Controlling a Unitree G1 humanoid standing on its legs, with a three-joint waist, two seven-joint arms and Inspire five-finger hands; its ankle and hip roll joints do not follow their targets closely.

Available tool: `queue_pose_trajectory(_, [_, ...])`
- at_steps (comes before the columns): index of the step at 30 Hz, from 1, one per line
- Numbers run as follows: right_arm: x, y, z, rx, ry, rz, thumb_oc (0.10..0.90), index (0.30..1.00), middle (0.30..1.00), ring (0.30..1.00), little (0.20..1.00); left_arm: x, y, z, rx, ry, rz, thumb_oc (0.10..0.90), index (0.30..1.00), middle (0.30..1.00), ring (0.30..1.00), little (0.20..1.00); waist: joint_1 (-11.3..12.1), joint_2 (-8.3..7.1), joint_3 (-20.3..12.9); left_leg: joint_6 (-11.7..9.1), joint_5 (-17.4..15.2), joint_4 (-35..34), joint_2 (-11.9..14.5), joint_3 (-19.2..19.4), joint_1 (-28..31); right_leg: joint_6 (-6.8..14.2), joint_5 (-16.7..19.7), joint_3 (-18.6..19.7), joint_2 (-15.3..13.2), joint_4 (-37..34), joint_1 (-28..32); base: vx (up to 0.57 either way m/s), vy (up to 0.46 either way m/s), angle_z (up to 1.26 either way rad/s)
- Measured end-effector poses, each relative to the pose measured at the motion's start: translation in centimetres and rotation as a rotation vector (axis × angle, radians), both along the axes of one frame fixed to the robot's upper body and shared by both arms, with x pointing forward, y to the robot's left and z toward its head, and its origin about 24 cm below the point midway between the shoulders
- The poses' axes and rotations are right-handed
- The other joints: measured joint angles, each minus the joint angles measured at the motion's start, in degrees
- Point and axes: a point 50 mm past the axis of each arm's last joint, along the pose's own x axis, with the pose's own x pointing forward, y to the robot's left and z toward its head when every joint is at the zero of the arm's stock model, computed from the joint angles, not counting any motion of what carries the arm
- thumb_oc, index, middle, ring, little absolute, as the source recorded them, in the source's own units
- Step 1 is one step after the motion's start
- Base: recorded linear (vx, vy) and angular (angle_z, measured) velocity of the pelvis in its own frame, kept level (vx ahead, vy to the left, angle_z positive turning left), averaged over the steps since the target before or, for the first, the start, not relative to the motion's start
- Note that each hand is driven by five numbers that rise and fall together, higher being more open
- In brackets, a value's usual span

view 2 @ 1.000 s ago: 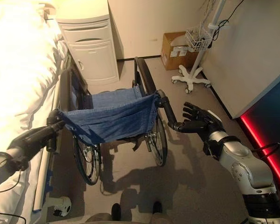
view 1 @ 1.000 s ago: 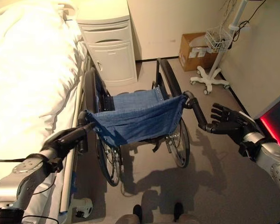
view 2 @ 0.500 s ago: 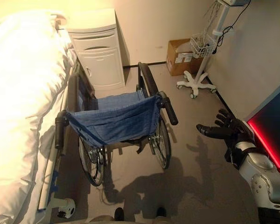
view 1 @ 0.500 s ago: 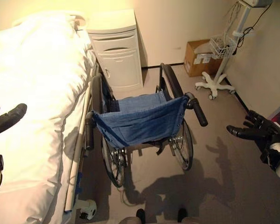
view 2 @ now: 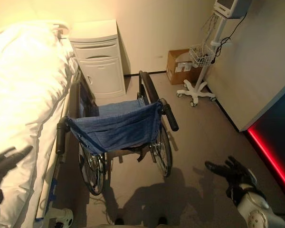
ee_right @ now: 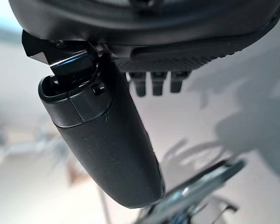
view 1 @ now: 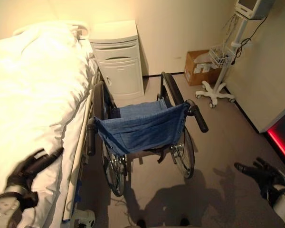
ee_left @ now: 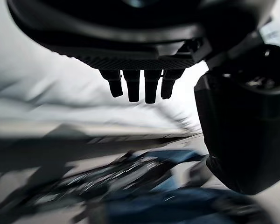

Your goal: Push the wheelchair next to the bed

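while the black wheelchair with a blue cloth seat (view 1: 142, 130) stands right beside the white bed with a puffy cover (view 1: 33, 104), no hand touches it. that is the left eye view. the left hand (view 1: 33, 166) hangs over the bed edge, near the left push handle, fingers straight. the right hand (view 1: 259, 173) is low over the grey floor (view 1: 218, 142), well apart from the chair, fingers spread wide. a white bedside cabinet (view 1: 118, 57) stands past the chair by the wall. a brown cardboard box (view 1: 199, 66) and a white rolling stand with a wire basket (view 1: 221, 57) sit in the corner.

from the right eye view, the same things show, with a glowing red strip (view 2: 270, 159) low along the right wall.

from the left wrist view, the fingers (ee_left: 140, 86) are straight, holding nothing.

from the right wrist view, the thumb (ee_right: 102, 140) sticks out, fingers straight, holding nothing.
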Motion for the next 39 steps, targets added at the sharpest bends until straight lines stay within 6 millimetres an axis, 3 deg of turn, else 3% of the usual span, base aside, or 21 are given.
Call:
queue_pose_trajectory(4, [-1.9, 0.1, -3.3, 0.055, 0.132, -0.091, 0.8, 0.9, 0.9, 0.9, 0.9, -1.9, -0.3, -3.8, -0.086, 0.137, 0.116, 0.8, 0.9, 0.9, 0.9, 0.9, -0.6, -0.08, -0.1, 0.0, 0.0, 0.0, 0.1, 0.1, 0.0, 0.0, 0.0, 0.1, 0.0, 0.0, -0.2, -0.01, 0.002, -0.04])
queue_pose_trajectory(8, [-3.9, 1.2, -6.7, 0.127, 0.255, -0.137, 0.8, 0.9, 0.9, 0.9, 0.9, -3.3, -1.9, -7.3, -0.172, 0.281, 0.146, 0.8, 0.9, 0.9, 0.9, 0.9, -0.9, -0.16, -0.5, 0.0, 0.0, 0.0, 0.1, 0.1, 0.0, 0.0, 0.0, 0.1, -0.1, 0.0, -0.2, 0.0, 0.0, 0.0])
queue_pose_trajectory(11, [-5.2, 3.0, -9.2, 0.185, 0.347, -0.145, 0.8, 0.9, 0.9, 0.9, 0.9, -3.6, -4.7, -10.3, -0.315, 0.365, 0.146, 0.8, 0.9, 0.9, 0.9, 0.9, -0.9, -0.12, -1.0, 0.0, 0.0, 0.0, 0.2, 0.1, 0.0, 0.0, 0.0, 0.1, -0.1, 0.0, -0.2, 0.0, 0.003, 0.02])
queue_pose_trajectory(16, [-5.8, 6.1, -11.7, 0.255, 0.415, -0.107, 0.8, 0.9, 0.9, 0.9, 0.9, -4.7, -9.7, -14.1, -0.47, 0.499, 0.074, 0.8, 0.9, 0.9, 0.9, 0.9, -1.3, 0.07, -1.6, 0.0, 0.0, 0.0, 0.2, 0.3, 0.1, 0.0, 0.0, 0.1, -0.1, 0.0, -0.1, 0.0, 0.002, -0.02])
queue_pose_trajectory(19, [-5.7, 7.9, -12.6, 0.239, 0.43, 0.038, 0.8, 0.9, 0.9, 0.9, 0.9, -5.8, -12.4, -16.5, -0.519, 0.563, 0.075, 0.8, 0.9, 0.9, 0.9, 0.9, -2.0, 0.11, -1.7, 0.0, 0.0, 0.0, 0.3, 0.5, 0.2, 0.0, 0.0, 0.2, 0.0, -0.1, -0.1, 0.0, 0.001, -0.03])
queue_pose_trajectory(24, [-5.8, 8.8, -14.1, 0.16, 0.459, 0.207, 0.8, 0.9, 0.9, 0.9, 0.9, -7.3, -14.1, -18.4, -0.558, 0.646, 0.119, 0.8, 0.9, 0.9, 0.9, 0.9, -1.7, -0.52, -2.3, -0.1, 0.0, 0.0, 0.4, 1.3, 0.1, 0.0, 0.0, 0.3, 0.1, -0.1, -0.5, 0.0, 0.0, 0.0])
queue_pose_trajectory(29, [-6.3, 9.6, -14.9, 0.114, 0.475, 0.334, 0.8, 0.9, 0.9, 0.9, 0.9, -9.0, -14.6, -19.2, -0.566, 0.706, 0.162, 0.8, 0.9, 0.9, 0.9, 0.9, -1.6, -1.02, -2.6, -0.1, 0.0, 0.0, 0.4, 1.3, 0.0, 0.0, 0.0, 0.1, 0.0, -0.1, -0.2, 0.0, 0.0, 0.0])
queue_pose_trajectory(34, [-7.7, 11.2, -16.3, 0.238, 0.546, 0.383, 0.8, 0.9, 0.9, 0.9, 0.9, -10.0, -14.8, -19.5, -0.574, 0.73, 0.201, 0.8, 0.9, 0.9, 0.9, 0.9, -1.2, -1.17, -2.8, -0.1, 0.0, -0.4, 0.3, 0.4, -0.5, 0.0, -0.1, -0.9, -0.2, 0.0, 0.1, -0.01, -0.002, 0.09])
queue_pose_trajectory(39, [-7.6, 11.6, -16.5, 0.282, 0.566, 0.404, 0.8, 0.9, 0.9, 0.9, 0.9, -10.2, -15.0, -19.6, -0.579, 0.743, 0.185, 0.8, 0.9, 0.9, 0.9, 0.9, -0.1, -1.12, -3.4, -0.1, 0.0, -0.4, 0.3, -0.1, -0.6, -0.1, -0.1, -1.4, -0.2, 0.0, 0.2, 0.0, 0.006, 0.05])
